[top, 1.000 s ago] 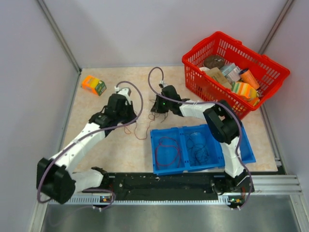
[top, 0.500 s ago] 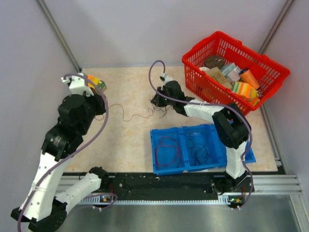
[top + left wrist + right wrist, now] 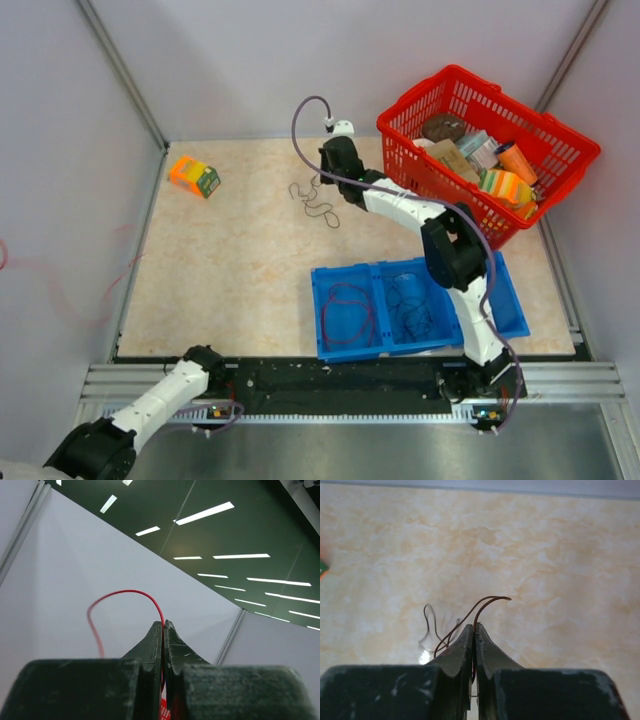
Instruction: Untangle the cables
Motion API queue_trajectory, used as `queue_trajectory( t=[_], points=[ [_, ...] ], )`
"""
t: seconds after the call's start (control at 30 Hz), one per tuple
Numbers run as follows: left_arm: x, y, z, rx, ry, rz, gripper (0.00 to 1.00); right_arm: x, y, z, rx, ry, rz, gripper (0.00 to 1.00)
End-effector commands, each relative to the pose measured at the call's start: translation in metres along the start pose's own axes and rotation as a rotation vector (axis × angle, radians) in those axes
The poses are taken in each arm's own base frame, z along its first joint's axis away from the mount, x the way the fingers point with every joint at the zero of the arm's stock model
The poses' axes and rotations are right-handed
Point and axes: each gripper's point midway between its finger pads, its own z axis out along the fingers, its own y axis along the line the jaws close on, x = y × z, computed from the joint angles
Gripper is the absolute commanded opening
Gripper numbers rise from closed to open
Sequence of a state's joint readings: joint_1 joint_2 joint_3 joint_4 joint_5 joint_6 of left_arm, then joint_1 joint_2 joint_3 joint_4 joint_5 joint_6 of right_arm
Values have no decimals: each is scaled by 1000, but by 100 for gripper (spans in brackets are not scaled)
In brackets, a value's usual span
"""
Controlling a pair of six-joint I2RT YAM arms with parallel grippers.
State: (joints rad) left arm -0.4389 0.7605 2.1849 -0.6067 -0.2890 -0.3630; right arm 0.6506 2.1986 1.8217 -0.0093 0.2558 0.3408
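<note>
Right gripper is pinched tight, jaws together on a thin brown-red cable. The strand pokes up out of the fingertips, arcs over and doubles back down to the left. Beyond the tips, a touch to the left, a blurry dark loop lies on the marbled table. From above, the small tangle of cables sits right at that gripper's tips, on the side away from the red basket.

Left gripper points up at wall and ceiling lights. Its fingers are clamped together on a bright red cable that rises from the tips, bows left and drops.

Well behind the right gripper, back toward its base, is the blue tray. It has a red coil in one compartment and dark coils in the next.
</note>
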Motion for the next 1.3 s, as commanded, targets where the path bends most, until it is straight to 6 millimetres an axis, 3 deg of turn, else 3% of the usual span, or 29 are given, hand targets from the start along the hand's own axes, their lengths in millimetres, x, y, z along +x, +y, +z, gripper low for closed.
queue_trajectory(
  t=[0.0, 0.1, 0.23, 0.33, 0.5, 0.63, 0.73, 0.87, 0.97, 1.07, 1.13, 1.27],
  points=[
    [110, 17, 51, -50, 272, 85, 0, 0, -28, 8, 104, 10, -57, 0],
    [154, 18, 63, -34, 372, 75, 0, 4, -14, 10, 4, 50, -100, 0],
    [211, 29, 70, -50, 495, 67, 0, 13, 33, -11, -275, 125, -84, 22],
    [251, 42, 70, -75, 574, 83, 0, 20, 52, -34, -401, 154, -37, 37],
    [315, 79, 61, -165, 692, 140, 0, 26, 54, -65, -470, 126, -4, 53],
    [358, 110, 46, -240, 759, 161, 0, 29, 39, -67, -401, 137, -32, 59],
    [385, 118, 34, -243, 830, 116, 0, 29, 28, -63, -355, 135, -39, 60],
    [386, 90, 37, -142, 874, 6, 0, 32, 21, -56, -335, 143, -34, 62],
    [361, 56, 50, -33, 850, -53, 0, 25, 22, -60, -338, 150, 4, 63],
    [335, 15, 60, 112, 847, -130, 0, 0, 25, -80, -362, 118, 6, 65],
    [319, -14, 63, 220, 849, -202, 0, -8, 19, -93, -344, 96, -2, 74],
    [281, -61, 69, 390, 797, -344, 0, -12, -3, -108, -283, 49, -38, 76]
  ],
)
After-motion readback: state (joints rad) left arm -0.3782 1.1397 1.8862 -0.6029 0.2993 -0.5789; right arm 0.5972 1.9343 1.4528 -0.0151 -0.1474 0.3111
